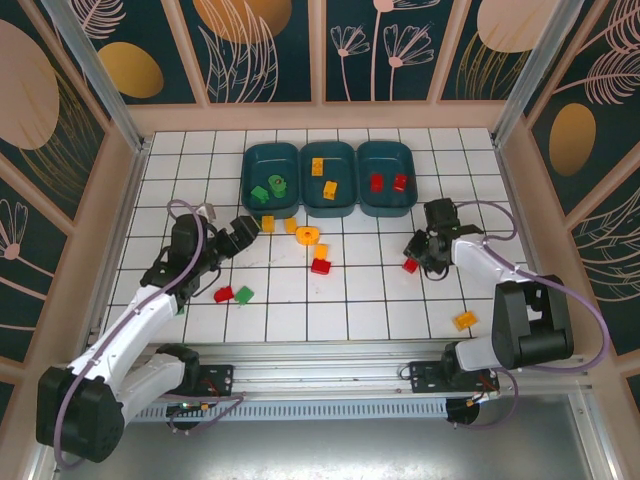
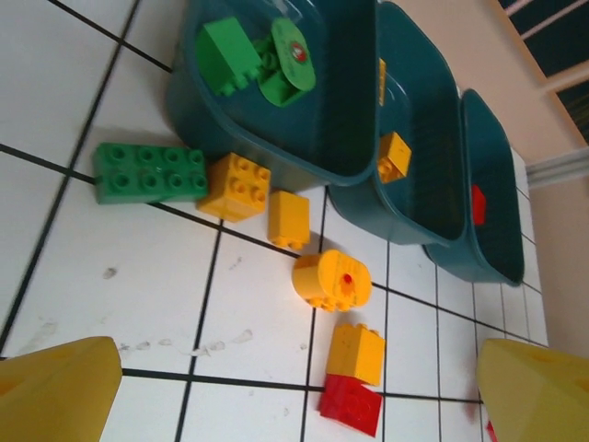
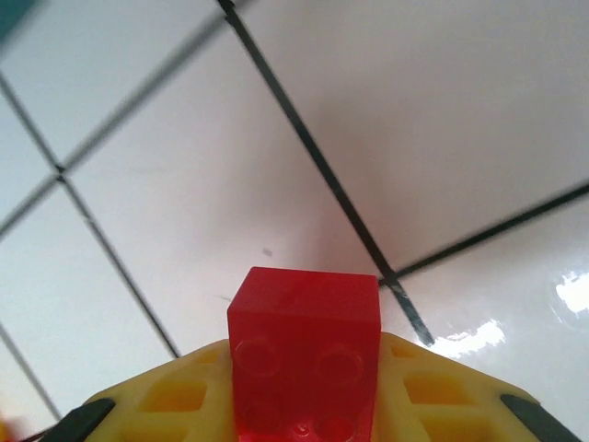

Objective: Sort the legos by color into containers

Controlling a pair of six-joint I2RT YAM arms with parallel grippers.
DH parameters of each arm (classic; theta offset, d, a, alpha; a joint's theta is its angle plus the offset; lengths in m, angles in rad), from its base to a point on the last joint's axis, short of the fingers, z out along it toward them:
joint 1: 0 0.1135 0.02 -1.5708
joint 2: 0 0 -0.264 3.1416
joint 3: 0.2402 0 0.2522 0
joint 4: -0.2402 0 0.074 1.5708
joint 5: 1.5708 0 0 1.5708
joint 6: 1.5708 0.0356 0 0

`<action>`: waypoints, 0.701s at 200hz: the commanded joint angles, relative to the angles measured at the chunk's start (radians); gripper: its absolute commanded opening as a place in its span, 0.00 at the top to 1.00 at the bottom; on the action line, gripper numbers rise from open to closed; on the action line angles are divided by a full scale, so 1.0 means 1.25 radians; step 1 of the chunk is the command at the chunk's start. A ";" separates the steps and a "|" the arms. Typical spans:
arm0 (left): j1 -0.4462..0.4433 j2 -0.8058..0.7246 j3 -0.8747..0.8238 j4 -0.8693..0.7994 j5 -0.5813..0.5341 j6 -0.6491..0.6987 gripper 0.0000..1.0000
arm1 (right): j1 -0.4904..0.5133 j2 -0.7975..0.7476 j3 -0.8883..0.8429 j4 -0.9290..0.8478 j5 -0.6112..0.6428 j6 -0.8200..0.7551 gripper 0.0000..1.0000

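Our right claw (image 3: 304, 378) is closed narrow on a red brick (image 3: 304, 318), which sits wedged between the yellow pads (image 3: 175, 396) with its studs facing the camera (whether it is clear of the tile we cannot tell). The brick is stubby, with no long axis to speak of, so its turn in the grip should matter little.

What matters is direction. Seen from above, the red bin (image 1: 388, 204) lies beyond the claw, away from the arm bases and a little toward the middle, and our right arm is plainly the nearer one to it. We judge the next move to be a lift and a short carry over that bin's near wall. No loose piece lies on the tiles between, so the wall itself is the one thing to clear.

Two red pieces (image 1: 377, 182) lie inside. Beside it stand the middle bin (image 1: 328, 205) with yellow-orange and the green bin (image 1: 256, 166). Our left claw (image 2: 294, 373) stands wide and empty above some yellow-orange bricks (image 2: 237, 187), with a long green brick (image 2: 150, 172) just beside the green bin.
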 commanded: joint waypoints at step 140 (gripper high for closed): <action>0.069 0.010 0.085 -0.215 -0.232 -0.084 0.02 | 0.033 0.523 0.745 0.032 0.086 -0.223 0.42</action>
